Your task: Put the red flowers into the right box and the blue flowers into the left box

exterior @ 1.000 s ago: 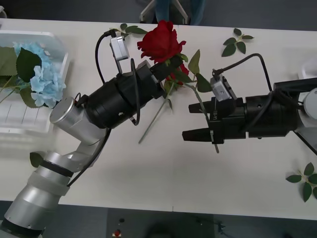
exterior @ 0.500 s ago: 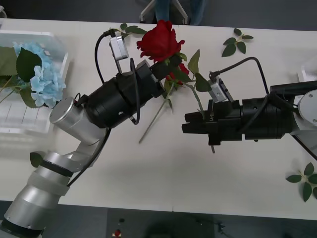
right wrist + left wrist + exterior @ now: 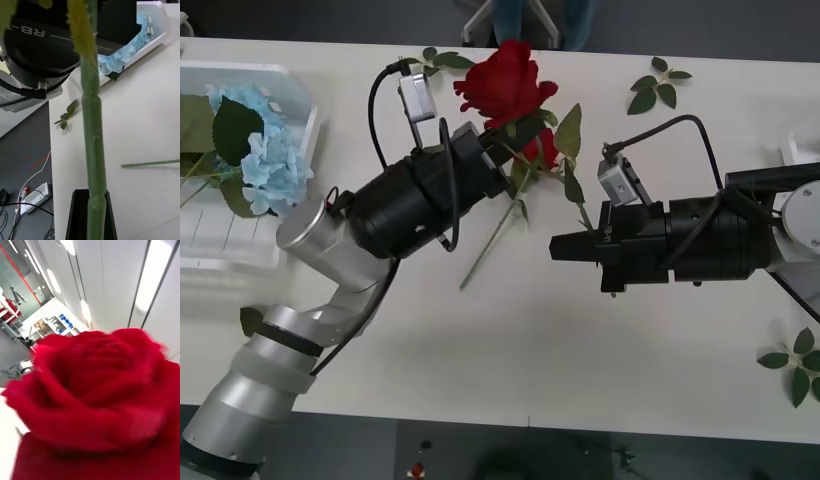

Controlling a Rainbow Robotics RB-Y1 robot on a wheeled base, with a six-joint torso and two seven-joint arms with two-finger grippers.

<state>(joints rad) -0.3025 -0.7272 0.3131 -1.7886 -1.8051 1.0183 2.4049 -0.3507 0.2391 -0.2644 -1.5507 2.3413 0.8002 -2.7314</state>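
Two claws on one red rose: left claw is letting it go, right claw clamps its stem, handover underway.

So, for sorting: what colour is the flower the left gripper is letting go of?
Deep red rose, clearest in the left wrist view.

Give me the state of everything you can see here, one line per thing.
Left gripper: letting go of the red rose, just under the bloom.
Red rose: held up above the table.
Right gripper: shut on a rose stem.
Blue flowers: lying in the left box.
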